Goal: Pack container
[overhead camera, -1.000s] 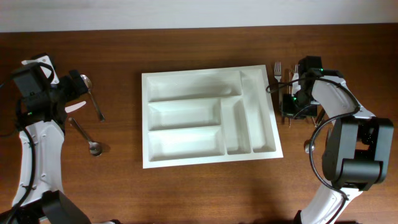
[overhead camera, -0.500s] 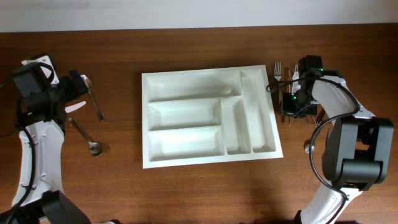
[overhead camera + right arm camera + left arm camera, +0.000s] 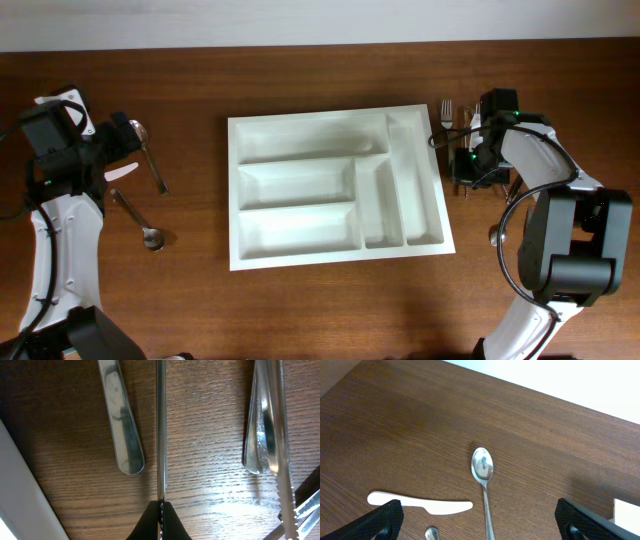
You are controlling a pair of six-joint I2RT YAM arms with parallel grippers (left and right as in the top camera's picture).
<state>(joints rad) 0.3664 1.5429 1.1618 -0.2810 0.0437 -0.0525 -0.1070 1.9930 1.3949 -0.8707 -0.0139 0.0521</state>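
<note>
Cutlery (image 3: 122, 420) crowds right gripper (image 3: 161, 515), pinched on thin handle (image 3: 160, 435) beside container (image 3: 20, 500) edge

White cutlery tray (image 3: 300, 185) at the centre of a wooden table (image 3: 330, 310).
Two spoons (image 3: 152, 165) lie at nine o'clock; a fork (image 3: 447, 110) lies at two o'clock.

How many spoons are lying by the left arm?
2. One spoon lies beside the white knife; the second spoon lies just below it in the overhead view. The left arm may hide more.

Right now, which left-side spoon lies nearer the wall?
The far spoon, bowl towards the wall, beside the white knife; the other spoon lies nearer the front edge.
</note>
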